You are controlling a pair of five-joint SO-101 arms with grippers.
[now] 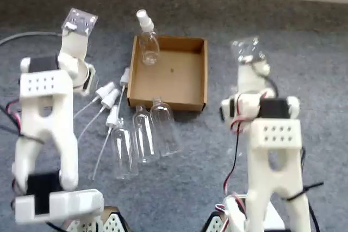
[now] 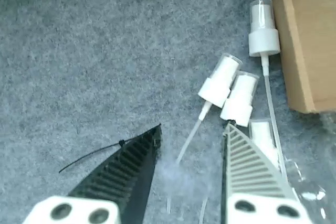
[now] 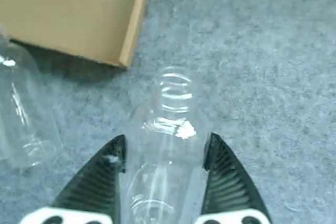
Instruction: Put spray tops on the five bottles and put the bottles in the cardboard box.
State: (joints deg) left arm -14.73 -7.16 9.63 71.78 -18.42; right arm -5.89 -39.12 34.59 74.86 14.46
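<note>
Right wrist view: bottle between end effector jaws.

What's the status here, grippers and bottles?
Left gripper open over loose spray tops. Right gripper closed on an uncapped bottle. One capped bottle in the cardboard box. No obstruction seen.

The left arm and the right arm are built of white moulded links, with black motor blocks set at the joints and grids of small round holes cut into the flat faces. Red, black and white wires are looped along the right arm, and a grey cable is led off the left. The left gripper is made of one black ribbed finger and one white, with a thin black tie tail beside the black one. On the right gripper both ribbed fingers are black.
</note>
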